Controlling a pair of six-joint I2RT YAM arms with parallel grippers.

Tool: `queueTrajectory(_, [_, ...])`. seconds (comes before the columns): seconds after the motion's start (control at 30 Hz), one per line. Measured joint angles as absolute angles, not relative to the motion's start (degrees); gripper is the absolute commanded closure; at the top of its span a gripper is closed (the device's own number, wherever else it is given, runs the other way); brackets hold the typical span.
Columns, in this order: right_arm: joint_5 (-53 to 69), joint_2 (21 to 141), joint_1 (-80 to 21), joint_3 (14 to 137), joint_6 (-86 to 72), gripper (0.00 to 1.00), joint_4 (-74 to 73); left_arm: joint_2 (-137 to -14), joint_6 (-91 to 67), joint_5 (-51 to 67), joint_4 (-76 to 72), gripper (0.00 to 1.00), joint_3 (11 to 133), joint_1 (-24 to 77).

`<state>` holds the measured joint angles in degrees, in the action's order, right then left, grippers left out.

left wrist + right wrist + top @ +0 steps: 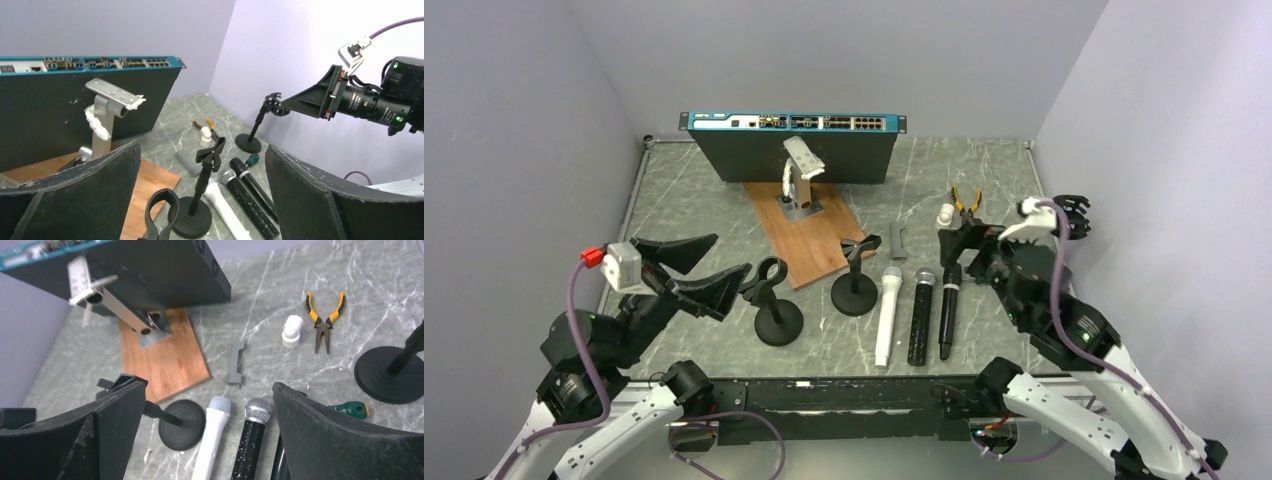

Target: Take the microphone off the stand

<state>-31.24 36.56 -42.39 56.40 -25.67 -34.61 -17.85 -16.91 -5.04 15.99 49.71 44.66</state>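
Note:
Three microphones lie side by side on the table: a white one (887,315) (210,440), a speckled black one with a silver head (921,315) (250,440), and a slim black one (948,310) (255,182). Two black stands, one with a ring clip (776,300) and one with a clamp clip (856,280) (205,190), stand empty to their left. A third stand (255,127) (392,372) is at the right. My left gripper (699,268) (201,150) hovers open left of the stands. My right gripper (959,255) (209,385) hangs open above the microphone heads.
A blue-faced network switch (794,140) stands at the back behind a wooden board (809,235) with a metal bracket (799,180). Pliers (966,200), a white pipe elbow (945,213), a grey piece (898,240) and a green-handled tool (352,409) lie nearby. Walls close in on both sides.

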Motion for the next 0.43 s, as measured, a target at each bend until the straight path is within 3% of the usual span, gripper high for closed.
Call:
queueTrajectory(0.2, [-32.1,26.7,-42.4,52.1,-25.7,0.00,-32.2,-11.4,-18.7,-3.2,11.9,0.03,45.2,44.7])
queueTrajectory(0.43, [-32.2,25.6,-42.3,50.3,-26.1,0.00,-31.1,-11.2,-19.2,-3.2,11.9,0.03,45.2,44.7])
